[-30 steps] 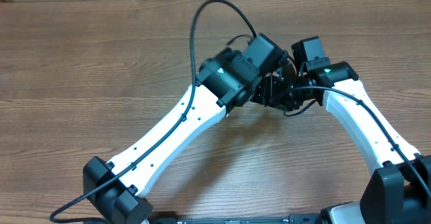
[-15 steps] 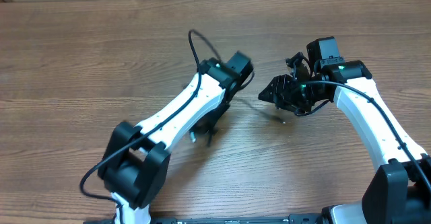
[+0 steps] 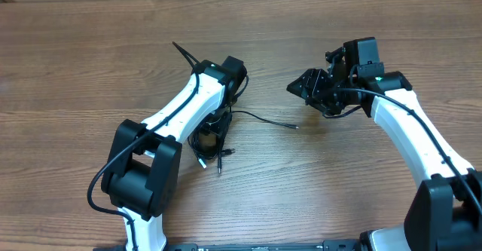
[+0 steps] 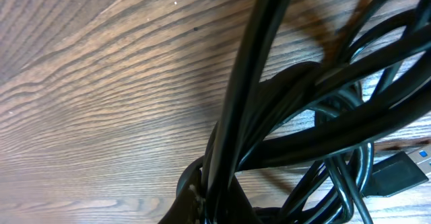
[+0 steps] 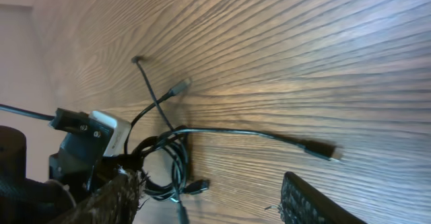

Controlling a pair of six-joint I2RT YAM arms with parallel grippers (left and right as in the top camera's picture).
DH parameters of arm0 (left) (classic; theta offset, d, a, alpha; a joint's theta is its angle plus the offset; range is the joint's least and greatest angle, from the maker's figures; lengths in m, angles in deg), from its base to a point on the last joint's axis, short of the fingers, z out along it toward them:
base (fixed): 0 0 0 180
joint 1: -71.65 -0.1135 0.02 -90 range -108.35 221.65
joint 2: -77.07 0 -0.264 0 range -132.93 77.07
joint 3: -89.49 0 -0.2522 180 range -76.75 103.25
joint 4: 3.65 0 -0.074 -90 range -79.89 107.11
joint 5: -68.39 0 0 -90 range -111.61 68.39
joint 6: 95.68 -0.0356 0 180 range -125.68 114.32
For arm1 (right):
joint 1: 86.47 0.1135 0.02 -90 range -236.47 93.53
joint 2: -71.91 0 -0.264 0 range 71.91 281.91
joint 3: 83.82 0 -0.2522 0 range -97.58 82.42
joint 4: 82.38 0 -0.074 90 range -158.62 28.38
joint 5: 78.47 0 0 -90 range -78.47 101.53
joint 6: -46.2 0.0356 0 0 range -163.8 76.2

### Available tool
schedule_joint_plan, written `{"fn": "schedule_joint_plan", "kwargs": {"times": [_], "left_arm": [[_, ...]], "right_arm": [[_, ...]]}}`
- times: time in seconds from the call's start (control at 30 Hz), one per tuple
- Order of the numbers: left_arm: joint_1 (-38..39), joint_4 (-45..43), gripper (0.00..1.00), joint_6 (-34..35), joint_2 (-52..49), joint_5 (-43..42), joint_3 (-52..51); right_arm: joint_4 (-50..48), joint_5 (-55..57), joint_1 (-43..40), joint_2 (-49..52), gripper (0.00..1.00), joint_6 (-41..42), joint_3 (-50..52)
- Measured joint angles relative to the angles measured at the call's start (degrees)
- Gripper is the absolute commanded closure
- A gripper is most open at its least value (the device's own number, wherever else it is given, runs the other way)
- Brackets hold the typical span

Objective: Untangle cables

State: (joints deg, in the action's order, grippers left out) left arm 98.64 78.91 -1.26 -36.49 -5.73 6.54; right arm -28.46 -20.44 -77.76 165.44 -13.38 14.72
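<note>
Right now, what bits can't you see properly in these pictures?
Overhead: where the cables are gripped hides under the left arm; their plug ends are too small to tell apart.
Left wrist view: the cables crowd the right half; a plug is cut off by the right edge.
Right wrist view: the open right gripper shows only finger stubs, cut off by the bottom edge.

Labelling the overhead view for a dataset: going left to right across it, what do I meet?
left arm's elbow → bunched cables → single cable trailing right → right hand → right arm's white link
</note>
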Motion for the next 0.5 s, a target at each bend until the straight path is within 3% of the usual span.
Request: {"fn": "schedule_joint_plan", "kwargs": {"times": [0.2,0.5], "left_arm": [[0.59,-2.43,0.96,-4.0,1.05,-3.32,-0.13],[4.31,-4.31,0.96,-19.21,11.47,-16.5,-0.28]], "right_arm": [[-4.22,-4.72,0.0,3.17,0.24,0.0,0.37],[-6.19,-14.93,-1.33,9.94,0.15,-7.02,0.37]]}}
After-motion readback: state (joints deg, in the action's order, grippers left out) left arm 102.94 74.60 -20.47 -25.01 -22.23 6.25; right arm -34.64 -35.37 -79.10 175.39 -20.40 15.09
